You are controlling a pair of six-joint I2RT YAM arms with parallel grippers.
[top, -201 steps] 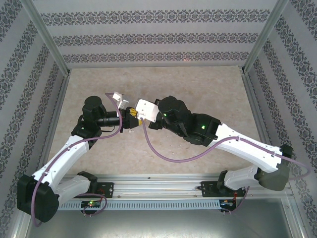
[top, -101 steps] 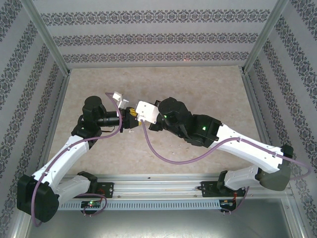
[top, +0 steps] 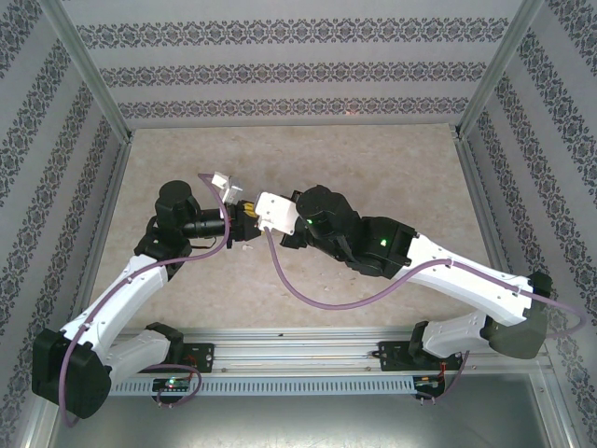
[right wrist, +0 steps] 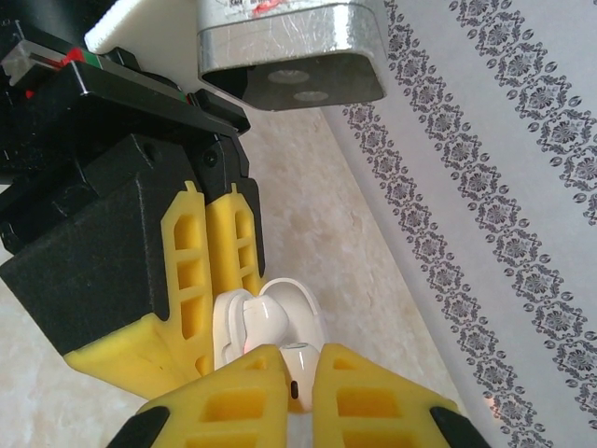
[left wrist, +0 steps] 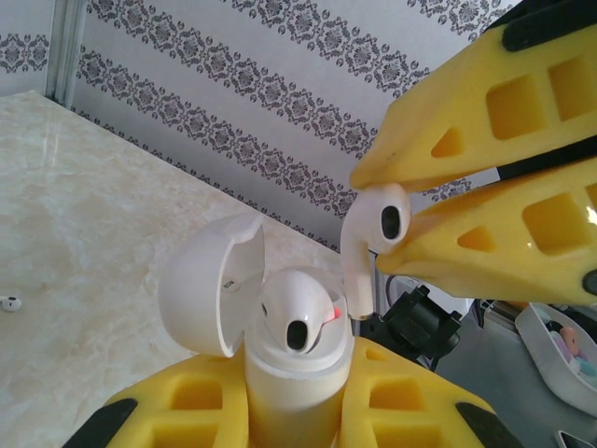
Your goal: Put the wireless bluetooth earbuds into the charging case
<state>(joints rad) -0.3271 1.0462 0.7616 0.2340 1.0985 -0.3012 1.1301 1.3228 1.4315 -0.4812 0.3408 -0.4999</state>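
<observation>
Mid-air over table (top: 373, 159) centre, R gripper (right wrist: 300, 373) pinches the 2nd earbud (left wrist: 368, 245), stem down, just above the open case (left wrist: 294, 387) and off toward the R arm's side, case clamped upright in L gripper (left wrist: 298, 415) w/ one bud (left wrist: 298, 322) seated, so I'd say a short sideways-then-down move.

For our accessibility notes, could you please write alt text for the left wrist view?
The left claw holds the open charging case upright, with one earbud seated inside. Just above and right, the right claw pinches a second earbud, stem pointing down beside the case.
</observation>
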